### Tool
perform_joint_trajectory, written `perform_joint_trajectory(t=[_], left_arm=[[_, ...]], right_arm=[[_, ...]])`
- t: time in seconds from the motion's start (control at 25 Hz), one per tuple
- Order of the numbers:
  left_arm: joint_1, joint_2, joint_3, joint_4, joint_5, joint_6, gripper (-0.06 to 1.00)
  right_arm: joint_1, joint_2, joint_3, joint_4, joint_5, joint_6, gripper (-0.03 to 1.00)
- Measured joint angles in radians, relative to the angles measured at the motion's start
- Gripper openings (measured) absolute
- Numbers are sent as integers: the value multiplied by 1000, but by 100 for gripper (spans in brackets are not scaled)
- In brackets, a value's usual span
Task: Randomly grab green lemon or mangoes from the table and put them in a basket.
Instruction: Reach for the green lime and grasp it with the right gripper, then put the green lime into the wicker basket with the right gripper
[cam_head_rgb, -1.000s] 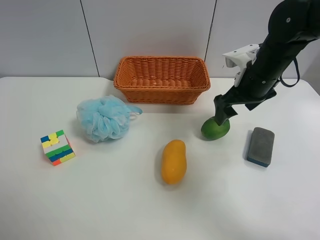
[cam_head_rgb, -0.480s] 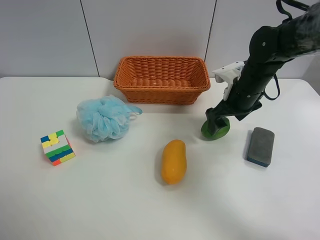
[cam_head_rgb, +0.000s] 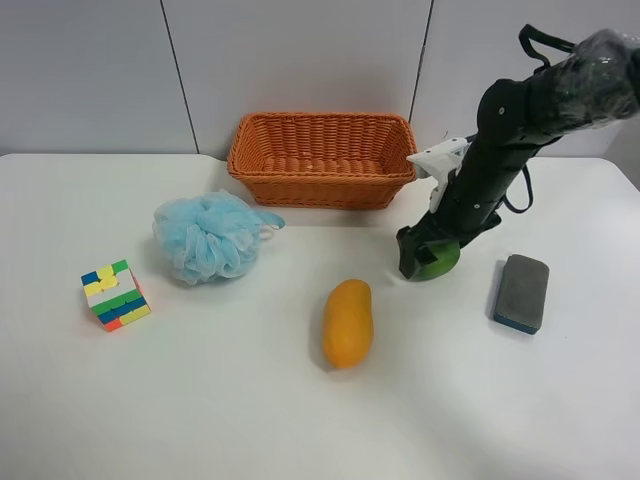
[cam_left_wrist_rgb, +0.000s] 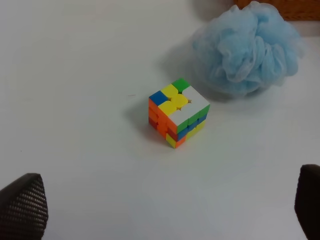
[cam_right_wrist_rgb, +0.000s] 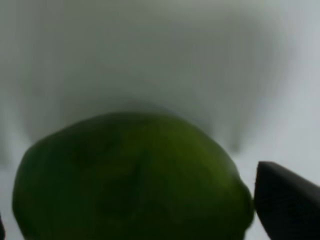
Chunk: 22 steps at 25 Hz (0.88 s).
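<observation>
The green lemon (cam_head_rgb: 443, 260) lies on the white table (cam_head_rgb: 200, 410), in front of the right end of the wicker basket (cam_head_rgb: 322, 120). It fills the right wrist view (cam_right_wrist_rgb: 130, 175). My right gripper (cam_head_rgb: 424, 262) is down over it, jaws open and straddling it, with one fingertip (cam_right_wrist_rgb: 285, 200) close beside the fruit. The lemon still rests on the table. The yellow-orange mango (cam_head_rgb: 348, 322) lies near the table's middle, apart from the gripper. My left gripper (cam_left_wrist_rgb: 165, 210) is open and empty over the table near the cube; its arm is out of the exterior high view.
A blue mesh bath puff (cam_head_rgb: 210, 236) (cam_left_wrist_rgb: 247, 47) and a colourful puzzle cube (cam_head_rgb: 115, 294) (cam_left_wrist_rgb: 178, 112) sit at the view's left. A grey-and-blue eraser block (cam_head_rgb: 522, 292) lies right of the lemon. The basket is empty.
The arm at the exterior high view's right has lowered and shifted leftward, bringing its fingers down around the green lemon. The lemon, mango and other objects have not moved.
</observation>
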Motion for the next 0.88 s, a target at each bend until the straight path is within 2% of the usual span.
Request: perform_joint_trajectory(t=[0.32,0.36,0.44,0.72,0.88], left_arm=[[0,0,0,0,0,0,99],[0,0,0,0,0,0,99],[0,0,0,0,0,0,99],[0,0,0,0,0,0,99],[0,0,0,0,0,0,99]], right_arm=[[0,27,-5,16,-5,-24,99],[0,27,-5,13,-6,-23,96],[0,27,-5,10,-6,-20,81],[0,27,-5,8,-6,-14,81],[0,6,-7,13,46,-12,81]])
